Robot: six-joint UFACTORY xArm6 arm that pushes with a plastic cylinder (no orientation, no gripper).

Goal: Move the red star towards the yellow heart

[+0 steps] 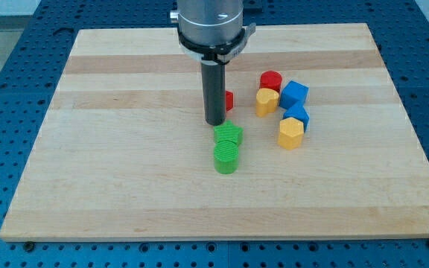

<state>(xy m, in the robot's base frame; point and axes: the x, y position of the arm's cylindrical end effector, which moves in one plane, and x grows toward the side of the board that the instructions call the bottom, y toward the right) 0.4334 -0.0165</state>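
Observation:
My tip rests on the wooden board near its middle. The red star is mostly hidden behind the rod; only a small red part shows at the rod's right edge, just above and right of the tip. The yellow heart lies a short way to the right of the red star, with a small gap between them. A green block sits just below and right of the tip.
A green cylinder touches the lower side of the upper green block. A red block sits just above the yellow heart. Two blue blocks and a yellow hexagon-like block stand right of the heart.

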